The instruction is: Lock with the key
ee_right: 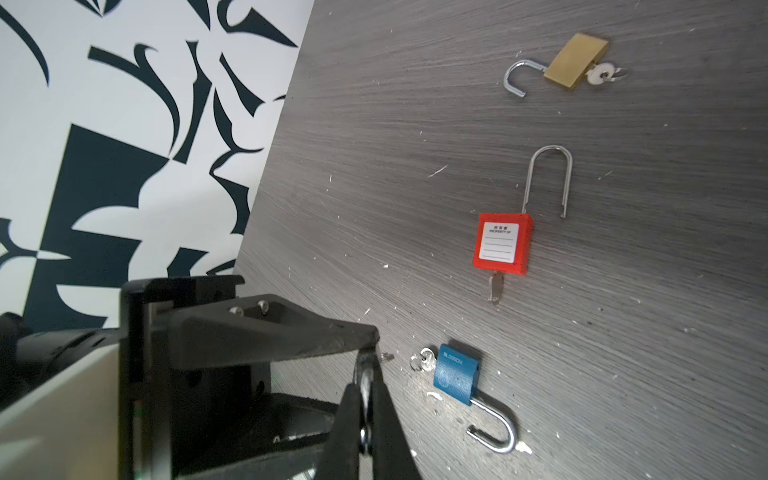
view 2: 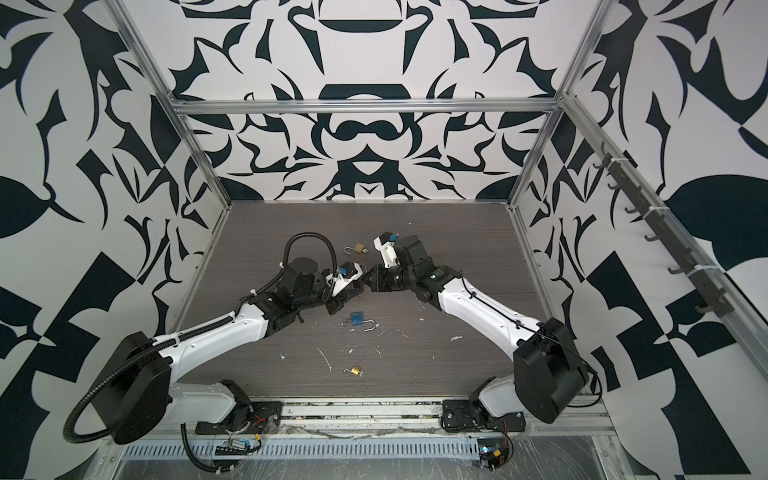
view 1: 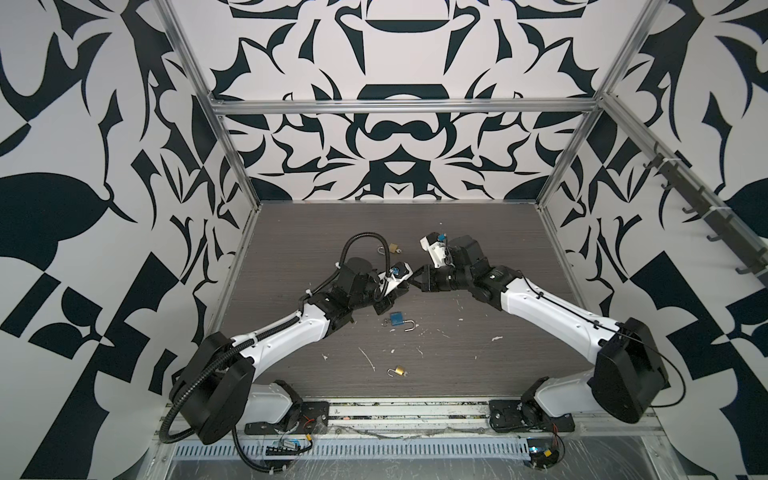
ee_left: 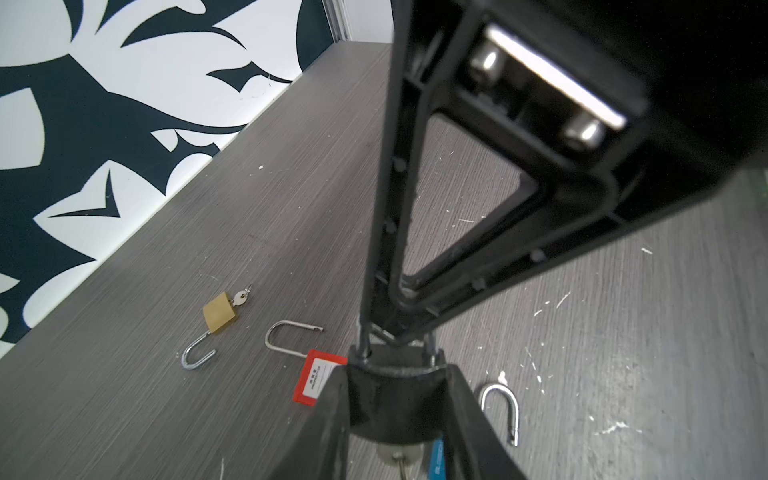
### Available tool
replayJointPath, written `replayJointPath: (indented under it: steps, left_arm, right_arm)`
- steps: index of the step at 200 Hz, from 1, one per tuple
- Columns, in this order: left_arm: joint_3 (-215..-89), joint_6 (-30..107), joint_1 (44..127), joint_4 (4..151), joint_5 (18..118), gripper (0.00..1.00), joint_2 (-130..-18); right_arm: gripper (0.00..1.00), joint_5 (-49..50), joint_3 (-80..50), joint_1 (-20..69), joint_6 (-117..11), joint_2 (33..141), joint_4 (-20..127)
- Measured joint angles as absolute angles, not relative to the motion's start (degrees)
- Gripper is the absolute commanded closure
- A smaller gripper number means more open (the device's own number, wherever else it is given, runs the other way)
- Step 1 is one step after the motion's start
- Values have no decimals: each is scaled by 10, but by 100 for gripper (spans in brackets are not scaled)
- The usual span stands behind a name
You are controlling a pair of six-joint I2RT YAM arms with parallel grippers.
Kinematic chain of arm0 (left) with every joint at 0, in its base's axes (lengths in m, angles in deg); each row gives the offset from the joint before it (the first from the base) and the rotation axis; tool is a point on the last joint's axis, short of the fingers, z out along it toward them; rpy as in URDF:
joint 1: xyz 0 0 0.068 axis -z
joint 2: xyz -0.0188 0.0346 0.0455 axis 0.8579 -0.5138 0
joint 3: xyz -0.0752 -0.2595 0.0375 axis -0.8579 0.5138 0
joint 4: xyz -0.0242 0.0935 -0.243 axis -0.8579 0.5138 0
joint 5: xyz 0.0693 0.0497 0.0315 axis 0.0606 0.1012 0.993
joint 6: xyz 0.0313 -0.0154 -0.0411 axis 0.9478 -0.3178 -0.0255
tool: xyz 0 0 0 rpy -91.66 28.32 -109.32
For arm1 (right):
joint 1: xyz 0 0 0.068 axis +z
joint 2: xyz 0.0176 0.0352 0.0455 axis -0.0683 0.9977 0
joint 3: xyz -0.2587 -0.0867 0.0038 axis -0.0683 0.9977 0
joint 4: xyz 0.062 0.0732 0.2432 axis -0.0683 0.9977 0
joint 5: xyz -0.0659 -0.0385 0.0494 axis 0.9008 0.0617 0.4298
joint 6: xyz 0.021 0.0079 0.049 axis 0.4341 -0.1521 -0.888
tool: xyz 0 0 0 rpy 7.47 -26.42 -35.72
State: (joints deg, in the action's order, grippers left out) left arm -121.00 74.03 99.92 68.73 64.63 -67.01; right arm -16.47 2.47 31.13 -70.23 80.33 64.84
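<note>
My left fingers [ee_left: 328,415], closest to the lens, are about a third open. They clamp the flat sides of a small dark-grey metal padlock [ee_left: 395,386]. Its flat silver key [ee_left: 401,453] sticks out of the base toward my palm. The lock is off the grey wood-grain table [ee_left: 623,332], held mid-table between both arms.

My right fingers [ee_right: 386,432] sit at a narrow gap round the bright steel shackle [ee_right: 365,395]. I can't tell if they pinch it or just flank it.

Judgement: the lock is small, dense and rigid, not fragile. The shackle is smooth and round, likely slippery, so press on its crown. Grip the body by its flat faces and turn the key by its flat head.

On the table, all with shackles open: red plastic padlock with white label [ee_right: 503,245], blue padlock [ee_right: 457,374], brass padlock [ee_right: 575,62].
</note>
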Motion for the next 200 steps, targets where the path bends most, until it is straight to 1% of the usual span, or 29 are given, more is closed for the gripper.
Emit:
replayJointPath:
  steps: [13,27,54,72,94,109,128,146,168,200]
  left_arm:
    - [-1196,725,1000,680,651,100,-656]
    - [-1182,703,1000,673,658,100,-641]
    - [-1172,643,1000,657,681,100,-633]
    - [-1171,579,1000,653,712,100,-634]
    - [-1173,478,1000,648,757,100,-637]
    - [-1174,384,1000,649,786,100,-639]
    - [-1173,257,998,650,817,100,-640]
    - [-1170,121,987,648,828,100,-641]
    - [-1154,-46,951,636,817,100,-652]
    - [-1115,-207,907,610,791,100,-679]
  right_arm:
    - [57,-169,13,307,-693,801,666]
    - [52,-169,7,299,-686,795,676]
    - [47,-158,6,285,-680,764,679]
    - [46,-138,26,283,-673,728,650]
    - [45,-113,94,283,-666,665,575]
    - [45,-100,155,283,-664,626,513]
    - [45,-88,216,289,-661,603,446]
    - [46,-78,252,303,-654,603,394]
    - [48,-67,262,334,-640,619,349]
    - [52,-51,260,383,-614,672,305]
